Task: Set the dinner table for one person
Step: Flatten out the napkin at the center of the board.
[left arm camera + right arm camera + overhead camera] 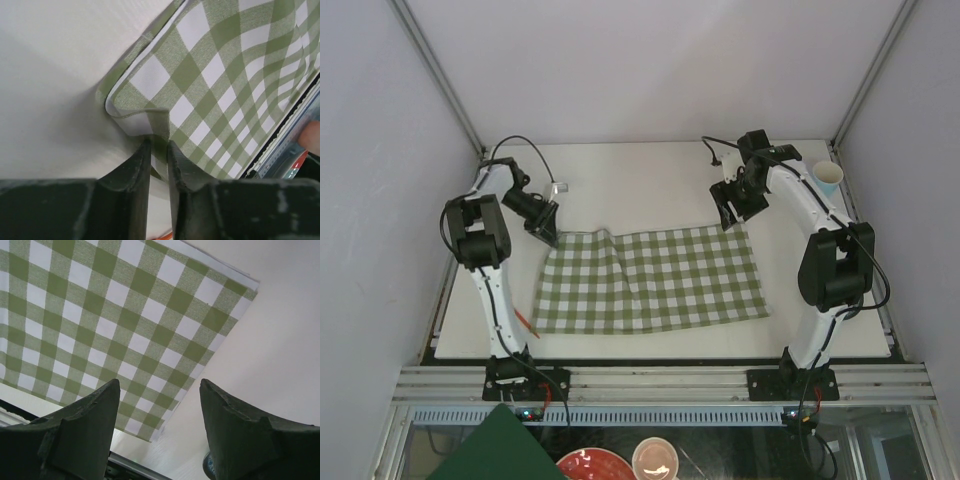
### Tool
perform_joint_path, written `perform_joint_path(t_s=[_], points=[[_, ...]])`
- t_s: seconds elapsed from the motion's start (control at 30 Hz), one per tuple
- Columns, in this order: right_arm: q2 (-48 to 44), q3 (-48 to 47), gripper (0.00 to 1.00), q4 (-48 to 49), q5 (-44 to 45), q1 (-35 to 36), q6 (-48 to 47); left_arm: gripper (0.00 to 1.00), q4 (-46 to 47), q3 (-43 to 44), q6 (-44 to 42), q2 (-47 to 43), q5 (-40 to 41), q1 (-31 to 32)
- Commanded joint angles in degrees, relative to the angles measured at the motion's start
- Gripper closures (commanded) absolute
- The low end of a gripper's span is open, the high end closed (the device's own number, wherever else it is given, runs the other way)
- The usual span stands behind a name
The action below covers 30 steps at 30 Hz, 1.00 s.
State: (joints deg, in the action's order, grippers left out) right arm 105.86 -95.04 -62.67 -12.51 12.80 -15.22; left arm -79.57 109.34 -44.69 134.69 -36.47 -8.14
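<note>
White walls are boxing in the dinner table (650, 185), whose off-white top is filling the middle of the overhead view. We are busy laying the checked cloth (655, 282) on it. That cloth is lying across the lower centre of the tabletop, mostly flat, with a ridge running down its left third.

Our left gripper (548, 232) is sitting at the cloth's upper left corner. In the wrist view its jaws are standing nearly together with a fold of the hem pinched between them, so we are taking it as clamped on the fabric. Our right gripper (732, 213) is hovering just over the upper right corner, jaws wide apart and holding nothing.

A paper cup (829, 180) is standing at the right edge of the table, well apart from the cloth. A red dish (588, 465) and a pale bowl (655, 460) are sitting beyond the near rail at the bottom of the frame.

We are judging this to be the cloth-spreading step, early in the task. The next move is calling for a gentle outward pull on the pinched corner to flatten the ridge. The right jaws are probably needing to come down on their own corner so the fabric is not sliding along.
</note>
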Motion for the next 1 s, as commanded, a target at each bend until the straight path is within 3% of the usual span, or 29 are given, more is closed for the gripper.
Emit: perform_joint_path(t_s=[0.0, 0.07, 0.1, 0.67, 0.83, 0.97], points=[[-2.42, -1.82, 0.35, 0.5, 0.35, 0.22, 0.81, 0.83, -0.8, -0.62, -1.63, -1.07, -1.71, 0.02], [-2.67, -1.6, 0.35, 0.69, 0.03, 0.21, 0.82, 0.97, 0.51, -2.09, -1.16, -2.22, -1.68, -0.09], [-2.68, -1.51, 0.35, 0.75, -0.07, 0.29, 0.92, 1.0, 1.59, -3.07, -0.67, -3.1, -1.64, -0.18], [-1.44, 4.46, 0.35, 4.77, 3.88, 6.9, 1.38, 1.0, 17.41, -16.03, 5.12, -25.87, 2.8, -5.74], [-0.1, 5.19, 0.36, 5.17, 4.9, 8.38, 1.52, 1.0, 13.39, -13.84, 3.66, -24.49, 0.87, -7.47], [0.77, 5.61, 0.35, 5.51, 6.29, 9.65, 1.68, 1.0, 15.28, -16.7, 3.99, -24.69, -0.07, -7.52]])
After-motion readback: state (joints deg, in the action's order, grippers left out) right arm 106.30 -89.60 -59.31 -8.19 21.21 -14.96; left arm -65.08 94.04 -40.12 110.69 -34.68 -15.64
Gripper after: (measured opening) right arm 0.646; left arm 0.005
